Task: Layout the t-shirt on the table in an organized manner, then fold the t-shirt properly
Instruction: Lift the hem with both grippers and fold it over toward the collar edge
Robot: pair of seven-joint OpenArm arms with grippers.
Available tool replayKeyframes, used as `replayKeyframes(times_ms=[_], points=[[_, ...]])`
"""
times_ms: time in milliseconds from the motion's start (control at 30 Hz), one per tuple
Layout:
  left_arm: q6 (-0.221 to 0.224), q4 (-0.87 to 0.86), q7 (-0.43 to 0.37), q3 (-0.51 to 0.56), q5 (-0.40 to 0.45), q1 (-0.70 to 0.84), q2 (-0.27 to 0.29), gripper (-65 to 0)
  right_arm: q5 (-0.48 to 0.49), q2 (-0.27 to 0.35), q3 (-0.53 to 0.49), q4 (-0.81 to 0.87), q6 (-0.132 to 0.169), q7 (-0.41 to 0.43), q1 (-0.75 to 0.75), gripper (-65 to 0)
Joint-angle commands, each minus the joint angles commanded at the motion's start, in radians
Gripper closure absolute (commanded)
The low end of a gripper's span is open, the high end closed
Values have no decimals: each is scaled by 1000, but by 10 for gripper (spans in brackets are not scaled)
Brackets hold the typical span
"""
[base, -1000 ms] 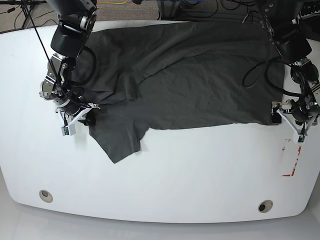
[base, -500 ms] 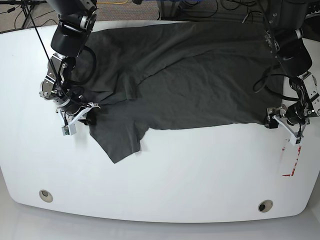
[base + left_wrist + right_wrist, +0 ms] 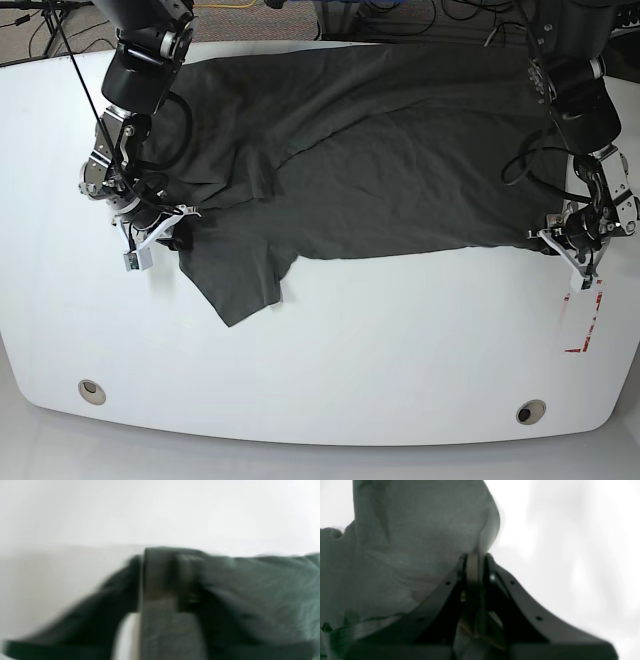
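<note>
The base view is bright and evenly lit from above — the glossy white counter (image 3: 330, 360) shows soft sheen and only faint shadows under the arms, and its edges bow with wide-angle distortion. Both wrist views are soft and out of focus. In the left wrist view the dark cloth (image 3: 250, 592) smears with motion blur; in the right wrist view the white background washes out — nearly featureless.

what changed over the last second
The left gripper came down at the table's right side and slightly inward, gripping the t-shirt's hem corner. The right gripper stayed clamped on its edge; the shirt barely shifted.
</note>
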Motion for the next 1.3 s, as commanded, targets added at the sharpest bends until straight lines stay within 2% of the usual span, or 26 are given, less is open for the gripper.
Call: replayKeyframes(times_ms=[233, 333, 500, 933, 1000, 1300], points=[[-17, 74, 3, 0, -3, 9, 18, 0, 0, 2, -2, 11, 0, -2, 5, -6], [-68, 138, 14, -2, 2, 11, 34, 0, 0, 2, -2, 71, 0, -5, 2, -6], [-106, 233, 80, -2, -2, 21, 35, 0, 0, 2, -2, 153, 0, -80, 3, -6], [-110, 451, 226, -6, -5, 23, 51, 0, 0, 2, 0, 433, 0, -233, -31, -6], [-130, 473, 238, -6, -5, 25, 52, 0, 0, 2, 0, 483, 0, -269, -52, -6], [-130, 580, 333, -8, -5, 66, 52, 0, 5, 2, 2, 712, 0, -350, -147, -6]])
